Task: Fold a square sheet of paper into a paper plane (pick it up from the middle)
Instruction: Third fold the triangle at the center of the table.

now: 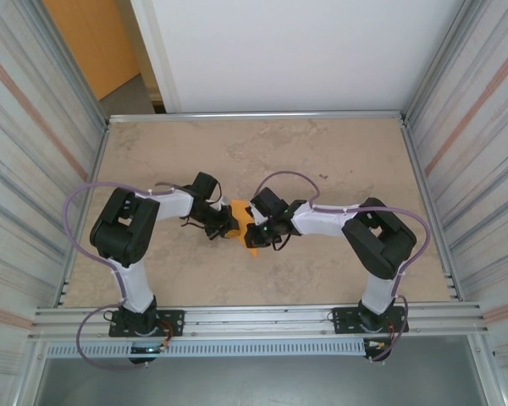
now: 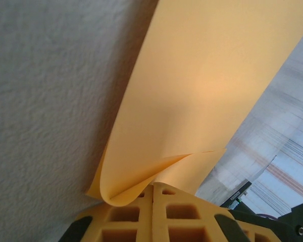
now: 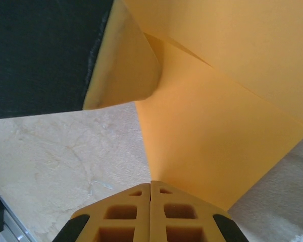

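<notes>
Left gripper (image 2: 152, 194): clenched on the curled fold of the paper (image 2: 202, 91).
Right gripper (image 3: 150, 184): clenched on paper edge.
Axis: paper ran roughly near-to-far above table (image 1: 339, 161); heading unclear.

The square sheet of paper (image 1: 240, 210) is mostly covered from above (its folds unreadable).

A beige, mottled tabletop (image 1: 322, 152) is boxed in by ribbed grey metal walls (image 1: 25, 127) on the left and right. A plain white panel (image 1: 288, 51) stands at the far side, with an orange wall panel (image 1: 89, 38) and grey floor (image 1: 129, 95) at far left. Aluminium rails (image 1: 254, 320) run along the near edge.
</notes>
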You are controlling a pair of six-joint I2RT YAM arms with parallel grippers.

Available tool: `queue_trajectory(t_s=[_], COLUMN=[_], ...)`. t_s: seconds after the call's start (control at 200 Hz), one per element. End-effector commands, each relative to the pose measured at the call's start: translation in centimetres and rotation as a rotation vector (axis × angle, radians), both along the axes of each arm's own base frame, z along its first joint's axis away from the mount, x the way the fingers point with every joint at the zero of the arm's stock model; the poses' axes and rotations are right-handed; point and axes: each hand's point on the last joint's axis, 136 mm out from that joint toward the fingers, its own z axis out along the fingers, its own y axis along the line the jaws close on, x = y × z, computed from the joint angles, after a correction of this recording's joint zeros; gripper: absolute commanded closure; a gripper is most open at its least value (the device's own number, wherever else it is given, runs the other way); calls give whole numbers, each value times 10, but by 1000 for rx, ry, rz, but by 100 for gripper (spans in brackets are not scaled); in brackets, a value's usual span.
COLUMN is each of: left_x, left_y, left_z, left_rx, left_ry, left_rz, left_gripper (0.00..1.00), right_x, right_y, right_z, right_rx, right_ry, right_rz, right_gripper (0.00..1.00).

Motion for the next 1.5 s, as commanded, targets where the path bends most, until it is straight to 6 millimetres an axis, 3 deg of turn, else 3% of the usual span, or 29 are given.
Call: queue_trajectory(t_s=[0.0, 0.17, 0.371, 0.486, 0.732, 1.077, 1.278, 1.493], left_x=[-5, 10, 4, -6, -19, -8, 15, 41], left_y=[16, 2, -15, -21, -19, 11, 35, 65], left_z=[-13, 22, 33, 31, 6, -22, -22, -24], left_rx=[100, 12, -100, -89, -52, 130, 155, 182], left_ry=[18, -109, -196, -231, -219, -254, -259, -246], left_rz=[7, -43, -79, -119, -129, -91, -38, 47], left_gripper=[96, 95, 95, 95, 95, 97, 96, 97], right_x=[-20, -30, -31, -31, -32, -42, -49, -49], right_y=[-14, -32, -34, -35, -38, -56, -71, -72], right_z=[-23, -41, -45, -46, -49, -62, -69, -70], right_rx=[-65, -136, -151, -160, -178, -277, -343, -348], right_ry=[73, 105, 112, 117, 129, 152, 168, 169], right_rz=[-5, -16, -21, -27, -34, -48, -52, -57], right_gripper=[99, 100, 100, 100, 100, 100, 100, 100])
